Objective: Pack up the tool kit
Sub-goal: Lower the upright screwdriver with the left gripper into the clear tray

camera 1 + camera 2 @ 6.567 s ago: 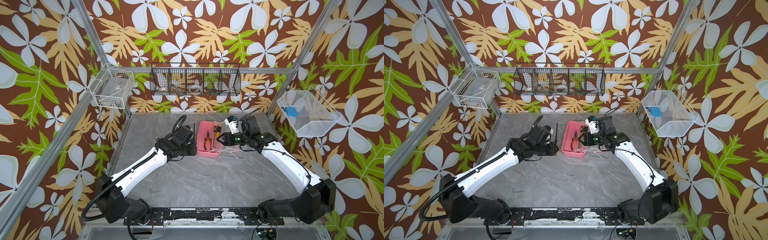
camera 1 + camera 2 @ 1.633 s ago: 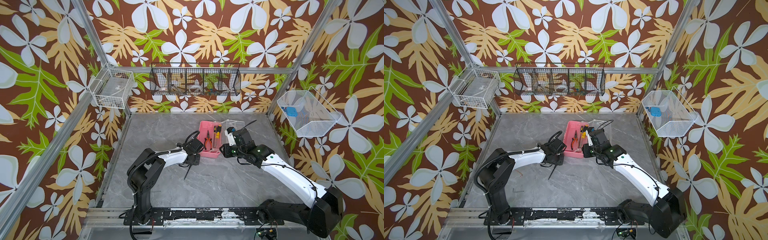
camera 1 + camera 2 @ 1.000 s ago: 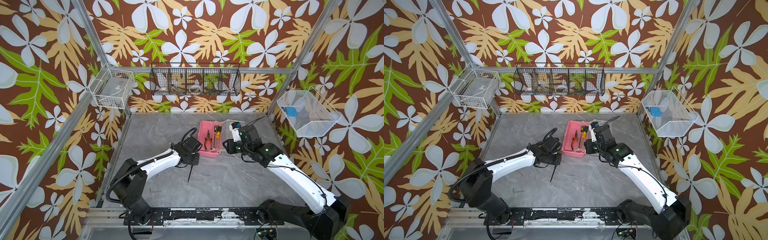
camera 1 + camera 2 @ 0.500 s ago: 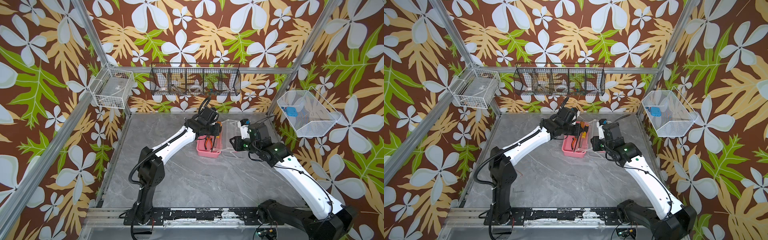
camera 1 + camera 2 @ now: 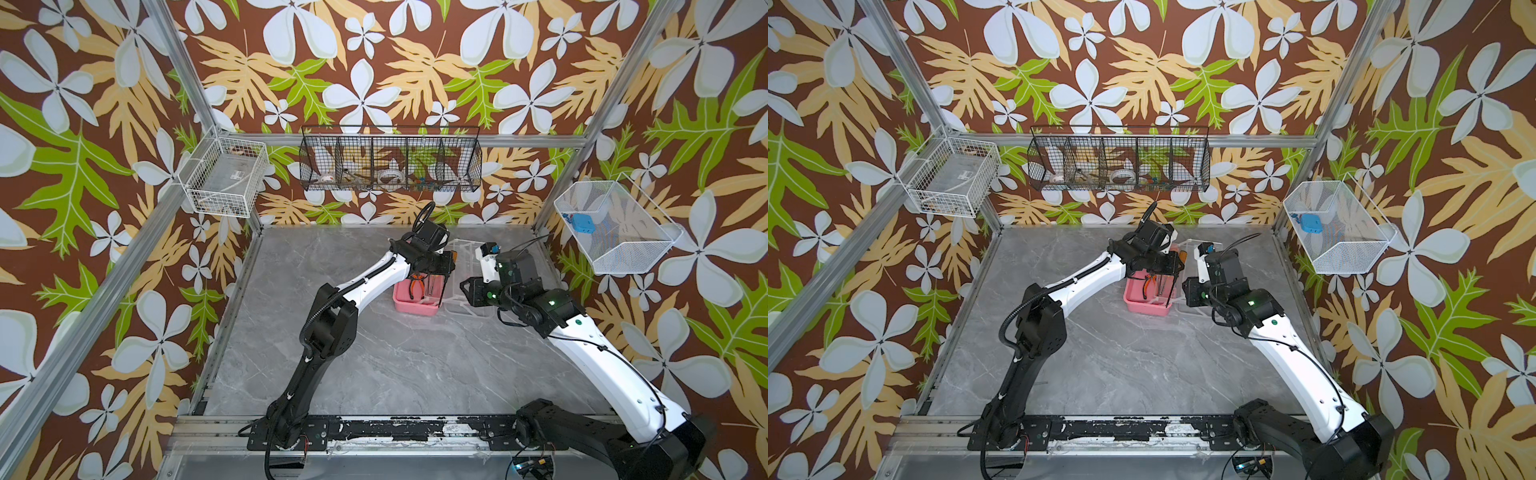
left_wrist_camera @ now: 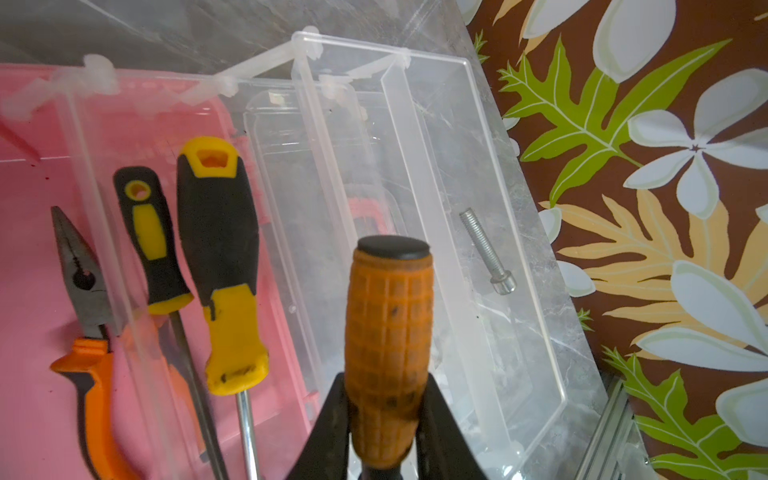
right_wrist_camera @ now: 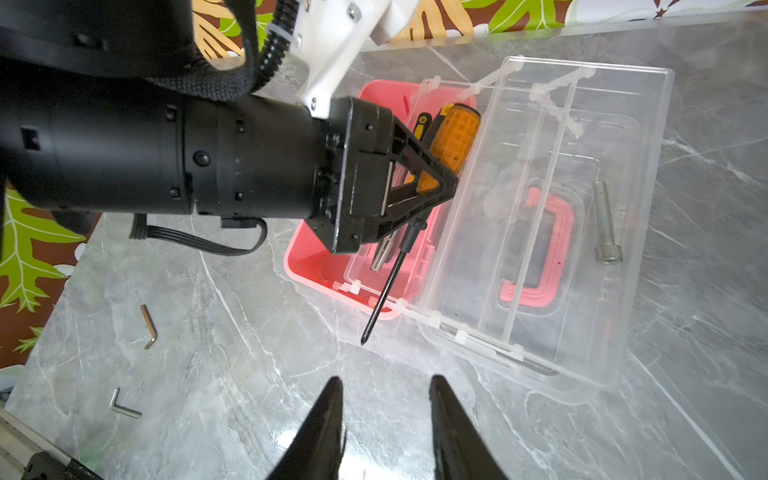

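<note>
**Screwdriver Held Over Open Case**

The orange-handled screwdriver [image 6: 388,332] is clamped in the left gripper [image 6: 386,419] above the pink case [image 5: 415,306], in which pliers [image 6: 83,291] and two yellow-black screwdrivers [image 6: 220,266] are laid. The right gripper [image 7: 384,395] is held parted, grasping nothing, near the clear lid [image 7: 648,166].

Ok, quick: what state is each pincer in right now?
Left pincer: closed on the orange-handled screwdriver.
Right pincer: open, holding nothing.
</note>
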Controlling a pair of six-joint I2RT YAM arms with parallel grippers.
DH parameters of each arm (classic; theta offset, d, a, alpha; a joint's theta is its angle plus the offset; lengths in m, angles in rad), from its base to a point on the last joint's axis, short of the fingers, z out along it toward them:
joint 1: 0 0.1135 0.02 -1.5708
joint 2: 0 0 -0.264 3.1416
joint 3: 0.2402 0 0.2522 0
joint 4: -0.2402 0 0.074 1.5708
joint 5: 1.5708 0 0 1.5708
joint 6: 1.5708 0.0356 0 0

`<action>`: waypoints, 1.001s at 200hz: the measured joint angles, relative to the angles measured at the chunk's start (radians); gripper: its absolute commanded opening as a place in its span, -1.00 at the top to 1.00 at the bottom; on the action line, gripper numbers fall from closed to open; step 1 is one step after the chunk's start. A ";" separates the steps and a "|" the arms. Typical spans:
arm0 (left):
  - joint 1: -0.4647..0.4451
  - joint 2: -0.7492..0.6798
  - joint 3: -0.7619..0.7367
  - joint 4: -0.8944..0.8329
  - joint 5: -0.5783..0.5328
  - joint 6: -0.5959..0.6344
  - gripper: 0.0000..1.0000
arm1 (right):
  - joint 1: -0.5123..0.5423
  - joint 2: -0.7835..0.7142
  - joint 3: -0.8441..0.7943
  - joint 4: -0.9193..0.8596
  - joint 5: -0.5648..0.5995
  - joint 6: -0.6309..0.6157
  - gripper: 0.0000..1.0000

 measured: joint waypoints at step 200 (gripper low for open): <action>0.056 0.060 -0.084 0.246 -0.005 -0.191 0.29 | 0.000 -0.037 -0.059 -0.003 0.013 0.010 0.28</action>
